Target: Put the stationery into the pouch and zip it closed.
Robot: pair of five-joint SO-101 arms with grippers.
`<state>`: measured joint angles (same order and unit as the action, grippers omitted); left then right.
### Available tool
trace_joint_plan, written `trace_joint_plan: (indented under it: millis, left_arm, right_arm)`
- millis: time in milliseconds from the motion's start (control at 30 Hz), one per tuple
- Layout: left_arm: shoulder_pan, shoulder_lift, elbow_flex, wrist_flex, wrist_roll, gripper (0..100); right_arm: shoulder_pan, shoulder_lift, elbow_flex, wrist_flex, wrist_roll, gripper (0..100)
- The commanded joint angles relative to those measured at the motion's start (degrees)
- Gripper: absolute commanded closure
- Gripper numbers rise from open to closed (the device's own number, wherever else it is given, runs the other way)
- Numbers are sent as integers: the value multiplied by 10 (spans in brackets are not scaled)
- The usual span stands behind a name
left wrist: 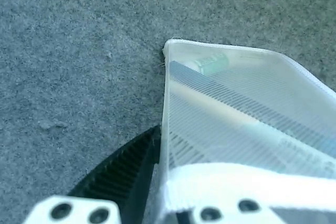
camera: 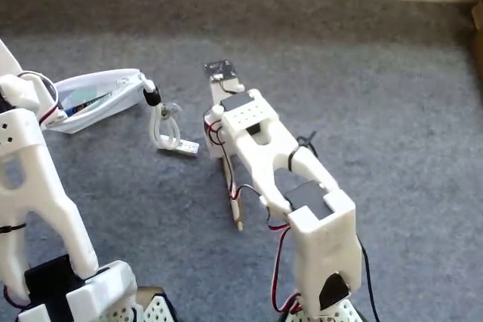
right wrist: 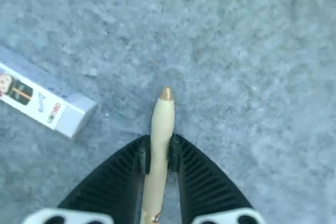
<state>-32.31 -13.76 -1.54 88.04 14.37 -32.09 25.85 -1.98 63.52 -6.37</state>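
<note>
A translucent white pouch (camera: 98, 99) lies at the left on the grey carpet, and my left gripper (left wrist: 160, 150) is shut on its edge. Through the pouch's wall (left wrist: 236, 114) a pen and a small green item (left wrist: 210, 62) show inside. A white cord loop (camera: 166, 132) hangs from the pouch's zipper end (camera: 151, 96). In the middle, my right gripper (right wrist: 159, 148) is shut on a beige pen (camera: 235, 203), whose brown tip (right wrist: 166, 94) sticks out past the fingers just above the carpet. A boxed eraser (camera: 186, 147) lies between the pouch and the pen.
The right arm (camera: 287, 179) stretches over the middle of the carpet from the near edge. The left arm (camera: 30, 179) stands at the near left. A pale wall runs along the far edge, and open carpet lies to the right.
</note>
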Motion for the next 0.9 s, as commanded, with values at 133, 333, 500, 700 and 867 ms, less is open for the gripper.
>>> trace_joint_plan:
  millis: [133, 333, 500, 700, 867]
  left_arm:
    - [-11, -15, -5, -11, 0, 993]
    - [-11, -15, -5, -11, 0, 993]
    - [-11, -15, -5, -11, 0, 993]
    - [-11, -15, -5, -11, 0, 993]
    - [-11, -15, -5, -11, 0, 993]
  right_arm:
    - [20, -7, -20, 67, 87, 995]
    - [18, -6, -19, 69, 95, 987]
    - [18, -5, -17, 87, 95, 917]
    - [12, -3, -15, 105, 95, 918]
    - [11, 31, -1, 105, 96, 957]
